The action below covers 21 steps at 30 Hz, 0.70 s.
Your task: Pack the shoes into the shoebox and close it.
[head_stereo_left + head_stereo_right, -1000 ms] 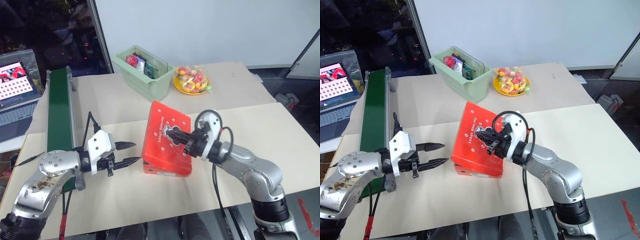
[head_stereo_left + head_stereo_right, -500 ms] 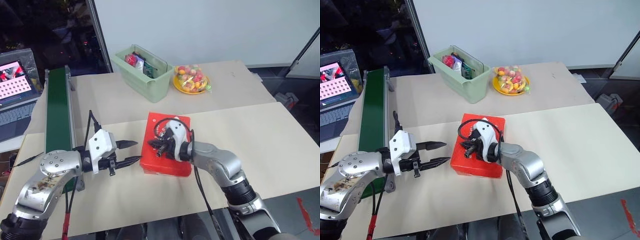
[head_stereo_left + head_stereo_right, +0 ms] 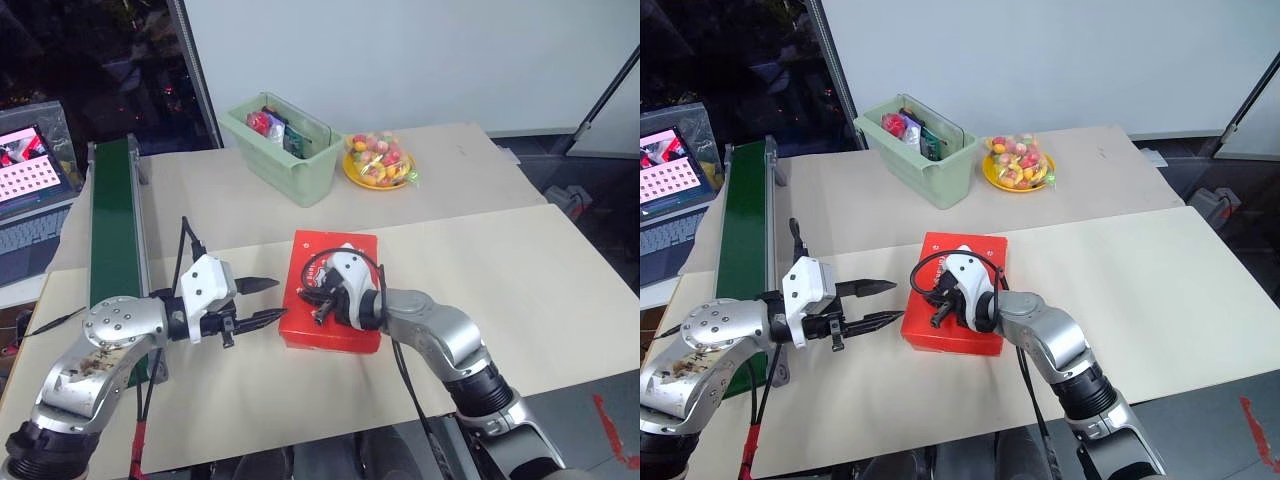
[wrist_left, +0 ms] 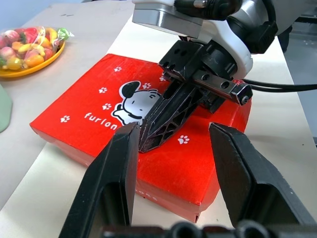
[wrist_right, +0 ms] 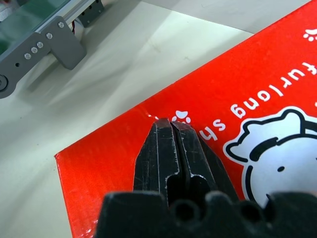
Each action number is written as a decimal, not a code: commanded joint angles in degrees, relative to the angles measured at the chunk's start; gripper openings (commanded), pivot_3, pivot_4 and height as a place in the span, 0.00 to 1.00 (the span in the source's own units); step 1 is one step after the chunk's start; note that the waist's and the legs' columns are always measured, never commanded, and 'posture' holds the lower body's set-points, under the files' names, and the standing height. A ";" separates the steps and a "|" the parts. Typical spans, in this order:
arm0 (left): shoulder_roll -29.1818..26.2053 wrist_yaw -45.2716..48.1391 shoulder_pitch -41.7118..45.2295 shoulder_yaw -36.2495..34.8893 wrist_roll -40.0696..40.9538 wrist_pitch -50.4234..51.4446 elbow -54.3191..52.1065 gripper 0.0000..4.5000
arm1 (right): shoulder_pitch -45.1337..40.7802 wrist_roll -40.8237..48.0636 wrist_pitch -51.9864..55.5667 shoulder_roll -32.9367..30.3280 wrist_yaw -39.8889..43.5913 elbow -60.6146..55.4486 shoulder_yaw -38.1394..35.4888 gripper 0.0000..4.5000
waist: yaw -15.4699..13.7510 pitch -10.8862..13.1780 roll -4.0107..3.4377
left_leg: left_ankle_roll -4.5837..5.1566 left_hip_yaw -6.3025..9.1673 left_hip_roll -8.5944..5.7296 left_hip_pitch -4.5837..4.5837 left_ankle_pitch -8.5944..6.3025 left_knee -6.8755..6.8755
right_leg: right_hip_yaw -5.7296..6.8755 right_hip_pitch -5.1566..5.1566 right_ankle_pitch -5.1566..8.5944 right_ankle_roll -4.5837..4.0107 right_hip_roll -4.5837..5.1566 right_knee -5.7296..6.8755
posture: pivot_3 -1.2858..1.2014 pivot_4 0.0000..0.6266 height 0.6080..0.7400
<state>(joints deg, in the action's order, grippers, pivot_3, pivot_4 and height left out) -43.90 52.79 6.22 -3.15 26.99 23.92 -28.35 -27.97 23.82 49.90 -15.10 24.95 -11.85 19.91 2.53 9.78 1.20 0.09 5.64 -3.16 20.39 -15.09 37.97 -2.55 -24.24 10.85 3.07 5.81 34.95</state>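
From the head views, the shoebox (image 3: 333, 290) lay flat on the beige table (image 3: 520, 270) with its red lid down, in front of a pale green bin (image 3: 282, 145) and a yellow plate of fruit (image 3: 378, 162). A green conveyor (image 3: 112, 215) ran along the table's left edge, with a laptop (image 3: 30, 165) beyond it. The right claw (image 3: 940, 312) rested on the lid near the box's left side, its fingers pressed together and holding nothing. The left claw (image 3: 262, 302) hung just beside the box's left wall, its two fingers apart with nothing between them.

In the left wrist view, the left claw's fingers (image 4: 111, 178) stood spread on either side of the near edge of the box, and the right claw's closed tips touched the lid beside the printed cartoon dog (image 4: 130, 101).

In the right wrist view, the right claw's fingers (image 5: 171, 148) lay shut against each other, tips on the red lid close to its edge, next to a white paw print (image 5: 182, 117).
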 commanded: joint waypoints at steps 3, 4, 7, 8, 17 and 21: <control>3.02 -4.77 1.06 -1.34 0.16 0.85 0.47 0.53 | 2.13 3.34 -2.17 2.30 0.24 -4.43 -8.07 0.01 | -0.08 0.00 0.00 | -0.01 0.02 0.00 0.02 0.00 0.00 | 0.00 -0.01 0.00 0.00 0.01 -0.01 | 0.52 0.24 1.00; 5.43 -8.87 2.14 -2.32 0.14 2.20 1.75 0.53 | 2.47 6.67 -1.82 3.10 -0.30 -6.11 -13.03 0.01 | -0.13 0.01 0.00 | -0.01 0.05 -0.01 0.03 -0.01 0.00 | -0.01 -0.02 0.00 0.00 0.01 -0.01 | 0.52 0.24 1.00; 12.73 -21.14 5.04 -5.64 -1.75 3.78 5.02 0.53 | 4.49 14.85 -0.72 2.36 -0.81 -10.60 -25.71 0.01 | -0.79 0.02 0.02 | -0.02 0.25 -0.03 0.08 -0.01 0.00 | 0.00 -0.05 -0.01 0.00 0.03 -0.01 | 0.52 0.24 1.00; 14.72 -24.59 5.91 -6.43 -2.70 3.78 5.66 0.53 | 5.51 16.76 -0.29 1.44 -0.98 -11.67 -28.84 0.01 | -1.18 0.02 0.04 | -0.02 0.32 -0.04 0.09 -0.01 0.00 | 0.01 -0.04 -0.01 0.00 0.03 -0.02 | 0.52 0.24 1.00; 28.29 -49.99 10.61 -13.34 -10.90 3.26 8.52 0.53 | 12.47 -5.20 -12.01 -10.96 -14.79 -6.61 -31.03 0.01 | -1.30 -0.03 0.07 | -0.16 -0.11 0.01 0.06 -0.05 0.00 | -0.05 -0.05 -0.02 -0.02 -0.03 0.00 | 0.52 0.24 1.00; 29.27 -52.19 9.91 -15.06 -11.76 2.55 9.61 0.53 | 12.89 -12.67 -19.89 -9.92 -18.76 -2.49 -28.34 0.01 | -1.26 -0.05 0.13 | -0.17 -0.18 -0.01 0.06 -0.05 0.00 | -0.10 -0.03 -0.01 -0.01 -0.01 -0.03 | 0.52 0.24 1.00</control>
<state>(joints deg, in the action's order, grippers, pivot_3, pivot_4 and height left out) -14.46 1.58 16.03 -16.78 15.84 28.03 -17.78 -14.44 15.25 35.62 -25.08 7.64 -14.18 -10.32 1.27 9.72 1.33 -0.08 5.44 -3.17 20.46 -15.14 37.98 -2.66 -24.29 10.83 3.06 5.80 34.92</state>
